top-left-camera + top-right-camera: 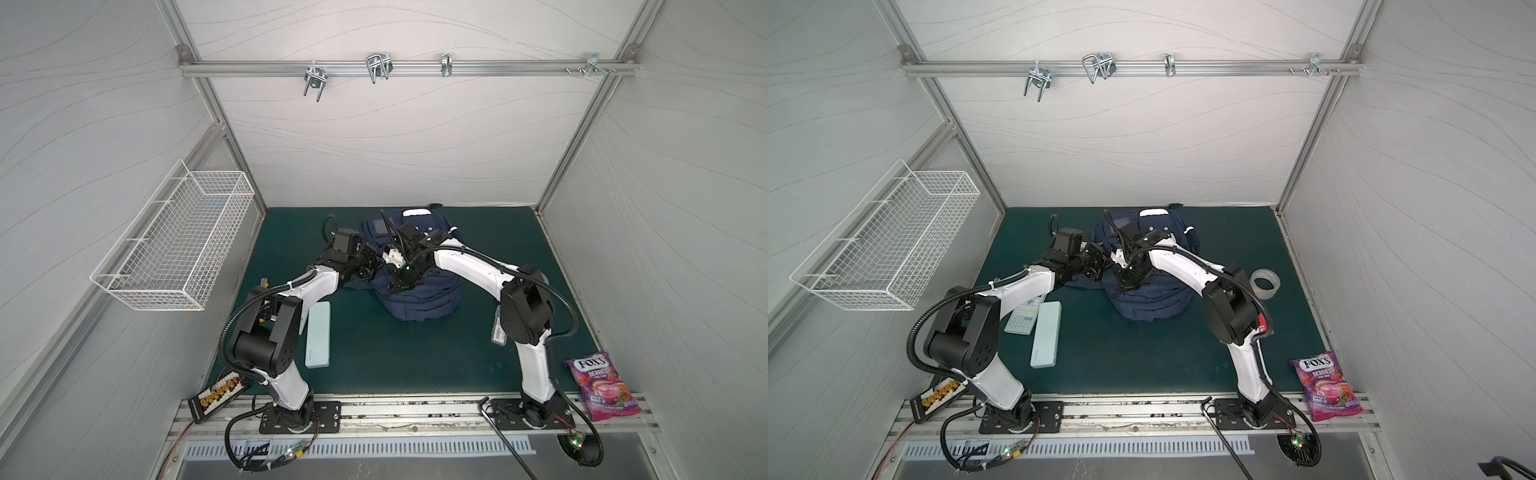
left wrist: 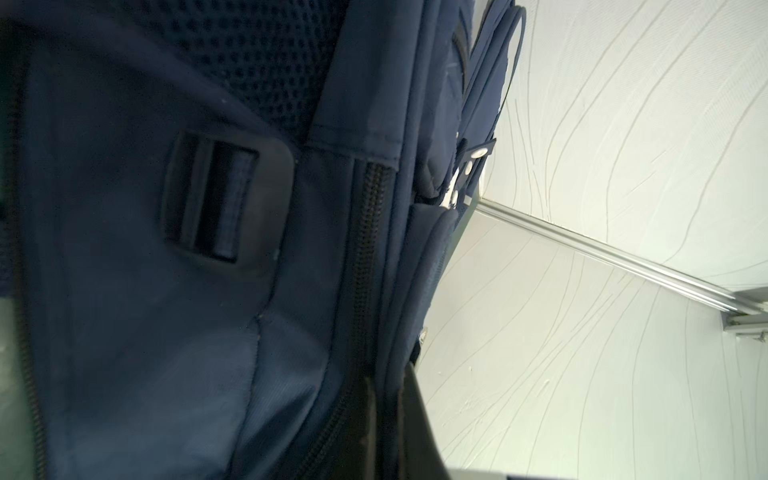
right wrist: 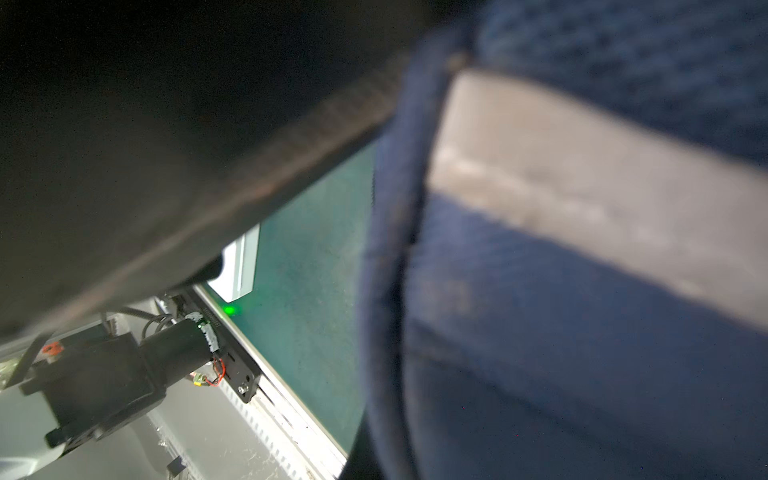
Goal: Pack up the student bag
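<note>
**Both grippers closed at the student bag (image 1: 419, 299), which lies mid-mat towards the rear, long axis running away from the bases.**

Nearest the bases, unpacked: a pale case (image 1: 318, 334) on the left arm's side and a sweets packet (image 1: 602, 386) at the right front rim of the green mat (image 1: 415, 365). Beyond these, the left gripper (image 1: 379, 268) meets the bag's left flank side-on, jaws fully closed, apparently pinching fabric beside the zip (image 2: 370, 249). The right gripper (image 1: 400, 284) comes down on the upper face, likewise closed; whether it holds cloth cannot be told. The white patch (image 1: 417, 212) marks the far end. Judgement: the opening must be drawn apart across the bag's axis. The left arm is nearer the case.
</note>
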